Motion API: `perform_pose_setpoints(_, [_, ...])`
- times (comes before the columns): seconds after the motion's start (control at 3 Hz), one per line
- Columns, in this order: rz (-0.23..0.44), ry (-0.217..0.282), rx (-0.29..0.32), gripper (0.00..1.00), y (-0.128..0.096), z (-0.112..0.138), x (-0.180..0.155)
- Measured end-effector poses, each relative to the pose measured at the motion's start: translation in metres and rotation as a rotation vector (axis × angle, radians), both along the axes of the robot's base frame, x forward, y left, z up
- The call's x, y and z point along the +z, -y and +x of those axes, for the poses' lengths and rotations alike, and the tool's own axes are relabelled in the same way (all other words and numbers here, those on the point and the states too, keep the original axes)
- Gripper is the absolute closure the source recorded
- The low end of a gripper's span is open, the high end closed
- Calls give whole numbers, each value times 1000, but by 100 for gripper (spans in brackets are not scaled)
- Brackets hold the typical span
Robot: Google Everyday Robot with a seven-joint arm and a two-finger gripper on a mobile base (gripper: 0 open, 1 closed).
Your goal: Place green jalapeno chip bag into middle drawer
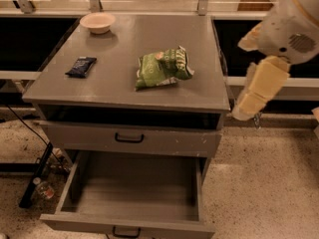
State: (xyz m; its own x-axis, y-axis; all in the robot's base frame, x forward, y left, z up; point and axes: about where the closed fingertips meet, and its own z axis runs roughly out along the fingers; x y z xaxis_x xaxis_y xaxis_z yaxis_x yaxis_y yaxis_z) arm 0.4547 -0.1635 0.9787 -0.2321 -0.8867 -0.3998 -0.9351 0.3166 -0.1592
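Green jalapeno chip bag (pixel 163 67) lies ungrasped on the desk (pixel 149 34), middle drawer (pixel 134 190) open below; claw (pixel 244 107) hangs right of desk, grip open.

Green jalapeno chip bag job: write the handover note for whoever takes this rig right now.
Hand: hangs beside the right edge of the cabinet top, apart from the bag.
Green jalapeno chip bag: lies on the cabinet top, right of centre.
Middle drawer: pulled open, floor bare.
Done: drawer open.
Left: grasp the bag, lower it into the drawer.
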Motion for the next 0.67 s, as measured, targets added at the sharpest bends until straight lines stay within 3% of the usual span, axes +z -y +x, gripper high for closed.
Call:
perform_pose_setpoints(0.33, [30, -29, 35, 0, -20, 39, -17])
perform_pose_setpoints(0.67, [30, -31, 35, 0, -20, 40, -18])
